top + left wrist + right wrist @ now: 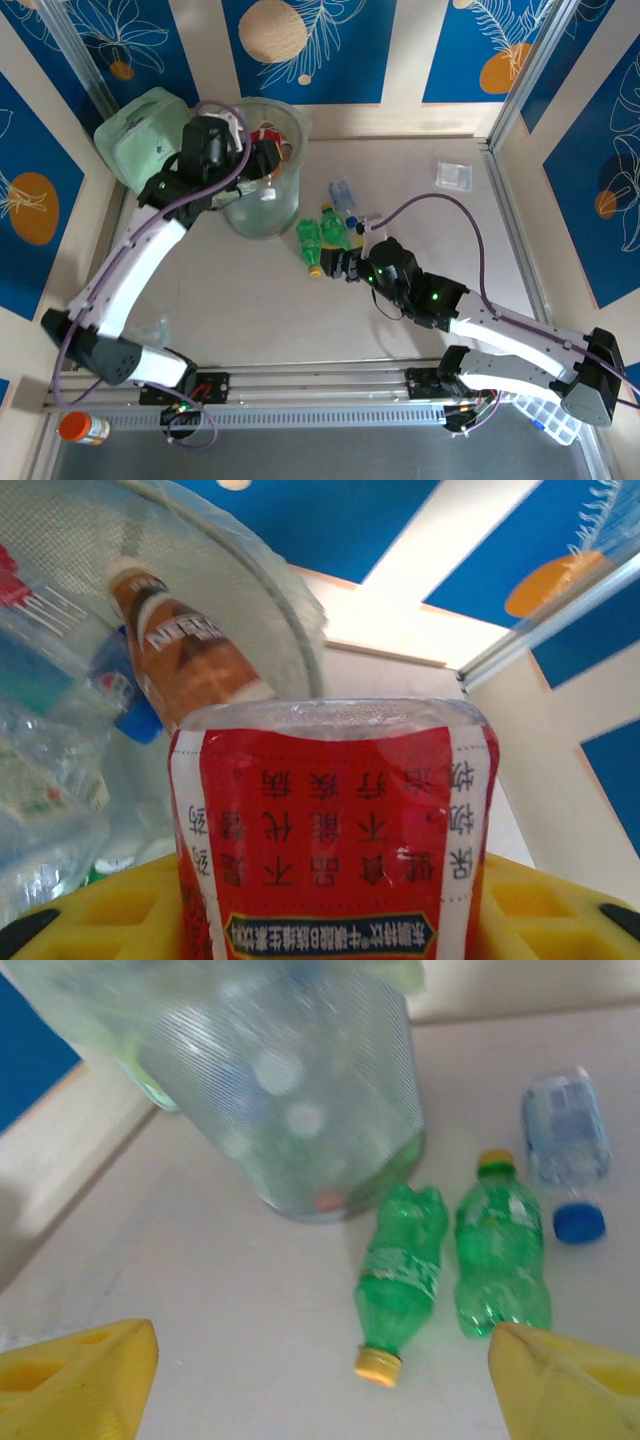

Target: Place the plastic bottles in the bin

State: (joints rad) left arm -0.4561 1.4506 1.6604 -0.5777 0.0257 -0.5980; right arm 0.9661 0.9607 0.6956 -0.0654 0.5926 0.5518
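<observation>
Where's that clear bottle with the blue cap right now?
In the right wrist view the clear bottle lies on the table, just right of the right-hand green bottle, with the bin further left.

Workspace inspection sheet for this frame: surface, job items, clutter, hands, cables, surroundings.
Surface: pale table, no spills seen.
Job's things: bin upright, holding other bottles; two green bottles and a clear blue-capped bottle lie beside it.
Clutter: pale green box left of bin; clear packet far right; orange-capped container by near rail.
Hands: left hand at bin rim, shut on red-labelled bottle; right hand open by green bottles.
Cables: purple cables along both arms.
Surroundings: blue leaf-print panels.
</observation>
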